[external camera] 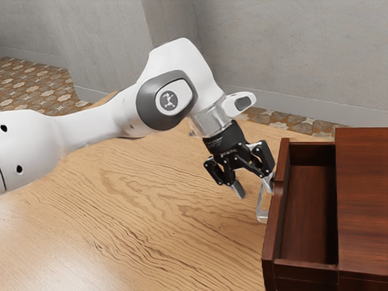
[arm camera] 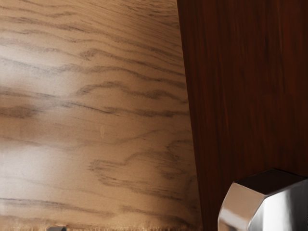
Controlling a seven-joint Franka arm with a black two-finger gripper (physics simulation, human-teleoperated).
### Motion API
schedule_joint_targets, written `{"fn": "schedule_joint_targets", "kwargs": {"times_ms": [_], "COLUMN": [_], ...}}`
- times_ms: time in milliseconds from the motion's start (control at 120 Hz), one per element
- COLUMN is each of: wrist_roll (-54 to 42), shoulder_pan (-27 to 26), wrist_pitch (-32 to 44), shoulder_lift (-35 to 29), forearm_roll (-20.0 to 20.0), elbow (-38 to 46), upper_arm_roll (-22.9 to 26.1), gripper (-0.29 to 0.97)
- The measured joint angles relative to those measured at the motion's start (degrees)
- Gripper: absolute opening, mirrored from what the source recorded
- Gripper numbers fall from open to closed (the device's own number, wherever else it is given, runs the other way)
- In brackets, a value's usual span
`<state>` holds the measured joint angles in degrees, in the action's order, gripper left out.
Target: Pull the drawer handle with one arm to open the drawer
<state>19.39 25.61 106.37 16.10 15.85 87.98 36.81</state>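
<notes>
the drawer (external camera: 276,233) stands pulled well out of the dark wooden cabinet (external camera: 362,194) at the exterior view's right, its inside showing. its silver handle (external camera: 262,206) sits on the drawer's front, facing the arm. the black fingers (external camera: 238,187) hang at the handle's upper end, spread wide: 1 is close to the handle, the other stands clear of it, and they grip nothing. in the wrist view the handle (arm camera: 262,207) is just under the hand, beside the light wooden table (arm camera: 96,120).
</notes>
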Motion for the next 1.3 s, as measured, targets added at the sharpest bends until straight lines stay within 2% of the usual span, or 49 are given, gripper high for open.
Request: {"fn": "schedule_joint_targets", "kwargs": {"times_ms": [192,275,567,858,1000,1300], "wrist_roll": [-2.6,-3.8,-7.3,-9.6,-10.8,-12.8], "shoulder_pan": [1.5,5.8,13.8,16.4,19.5,20.6], "wrist_pitch": [-3.6,-4.8,-7.2,-9.4,-10.3,-11.4], "shoulder_lift": [-0.3,-0.4,-0.8,-1.2,-1.2,-1.3], "forearm_roll": [-1.4,-2.0,-3.2,-4.9,-6.4,-7.4], "elbow": [-0.5,-0.4,0.1,0.2,0.6,0.3], "upper_arm_roll": [0.1,3.6,9.9,11.9,14.7,15.9], "gripper": [0.45,0.45,0.45,0.45,0.45,0.47]}}
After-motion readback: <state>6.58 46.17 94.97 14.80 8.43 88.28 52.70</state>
